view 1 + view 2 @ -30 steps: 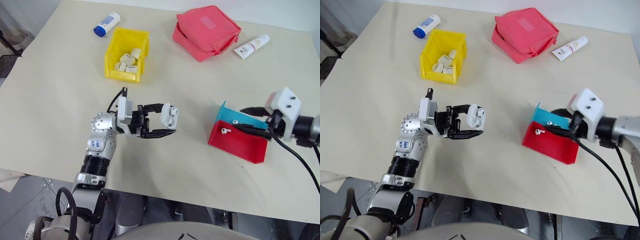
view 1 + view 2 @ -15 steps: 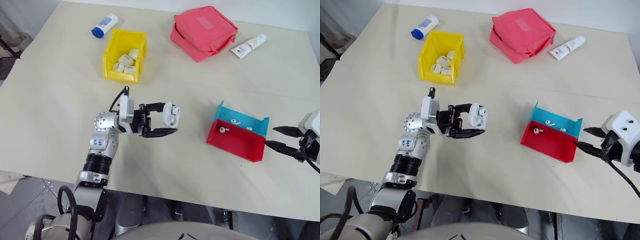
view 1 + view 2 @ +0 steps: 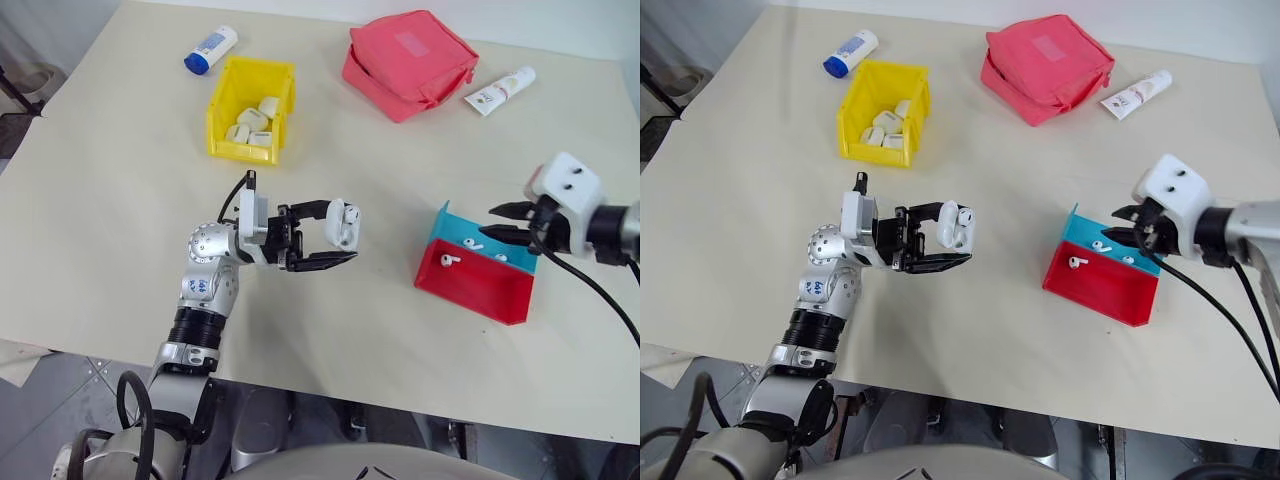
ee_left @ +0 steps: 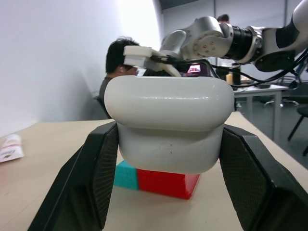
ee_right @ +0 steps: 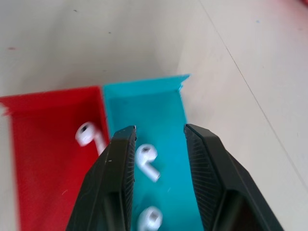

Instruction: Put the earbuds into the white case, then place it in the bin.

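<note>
The white case [image 3: 340, 222] is pinched, lid open, in the left gripper [image 3: 334, 237] well short of the bin [image 3: 252, 108], while earbuds [image 5: 146, 160] are straddled, ungrasped, by the right gripper's [image 5: 159, 159] spread jaws.

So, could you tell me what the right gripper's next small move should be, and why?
Probably a short descent onto the earbud lying between its open fingers in the blue tray, then closing on it. The right gripper hovers just above that tray, while the left gripper holds the white case up off the table, waiting.
</note>
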Action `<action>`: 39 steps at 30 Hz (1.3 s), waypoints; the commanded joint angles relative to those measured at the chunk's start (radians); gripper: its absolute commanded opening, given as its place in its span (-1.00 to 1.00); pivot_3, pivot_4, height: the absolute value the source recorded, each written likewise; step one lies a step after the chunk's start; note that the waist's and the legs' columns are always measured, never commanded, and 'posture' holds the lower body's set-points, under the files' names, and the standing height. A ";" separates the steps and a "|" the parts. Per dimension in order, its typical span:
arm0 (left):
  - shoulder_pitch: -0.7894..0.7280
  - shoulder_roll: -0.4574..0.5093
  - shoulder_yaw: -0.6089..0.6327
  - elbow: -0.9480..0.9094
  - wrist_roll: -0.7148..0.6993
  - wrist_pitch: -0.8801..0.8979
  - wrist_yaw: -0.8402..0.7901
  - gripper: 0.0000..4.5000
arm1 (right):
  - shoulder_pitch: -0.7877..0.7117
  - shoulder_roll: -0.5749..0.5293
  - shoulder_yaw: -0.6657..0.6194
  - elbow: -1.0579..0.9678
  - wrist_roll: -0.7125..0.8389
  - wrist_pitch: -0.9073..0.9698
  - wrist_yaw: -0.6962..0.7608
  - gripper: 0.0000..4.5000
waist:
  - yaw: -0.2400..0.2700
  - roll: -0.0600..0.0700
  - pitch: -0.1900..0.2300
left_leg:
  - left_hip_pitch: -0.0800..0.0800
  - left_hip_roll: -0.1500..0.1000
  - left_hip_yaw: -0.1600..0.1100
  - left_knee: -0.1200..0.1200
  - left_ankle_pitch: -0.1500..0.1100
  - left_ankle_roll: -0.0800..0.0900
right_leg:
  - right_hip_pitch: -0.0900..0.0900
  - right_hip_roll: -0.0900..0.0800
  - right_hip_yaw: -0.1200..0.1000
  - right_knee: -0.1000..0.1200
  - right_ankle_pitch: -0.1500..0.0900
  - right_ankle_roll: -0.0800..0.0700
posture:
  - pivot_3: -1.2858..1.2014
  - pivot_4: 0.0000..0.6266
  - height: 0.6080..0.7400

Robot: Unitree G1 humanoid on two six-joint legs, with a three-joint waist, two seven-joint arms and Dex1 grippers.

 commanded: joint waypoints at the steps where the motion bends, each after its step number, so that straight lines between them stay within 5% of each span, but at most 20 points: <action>1: 0.022 -0.006 -0.002 -0.072 0.000 -0.014 0.026 0.24 | -0.142 -0.019 0.120 0.055 -0.075 0.081 0.046 -0.19 | 0.000 0.001 0.001 | 0.000 0.000 0.000 0.000 0.000 0.000 | 0.000 0.000 0.000 0.000 0.000 0.000 | 0.03 -0.52 1.00; 12: 0.078 -0.022 -0.017 -0.127 0.009 -0.021 0.081 0.24 | -0.402 0.009 0.391 0.194 -0.245 0.174 0.174 -0.19 | -0.002 0.002 0.001 | -0.002 0.000 -0.001 0.000 0.000 0.001 | -0.001 -0.001 -0.001 0.000 0.000 0.000 | 0.03 -0.52 1.00; 39: 0.058 -0.029 -0.019 -0.101 0.007 -0.029 0.083 0.24 | -0.306 0.028 0.347 0.110 -0.266 0.157 0.204 -0.19 | -0.002 0.002 0.001 | -0.002 0.000 -0.001 0.001 0.000 0.001 | -0.001 -0.001 -0.002 0.002 0.000 0.000 | 0.03 -0.52 1.00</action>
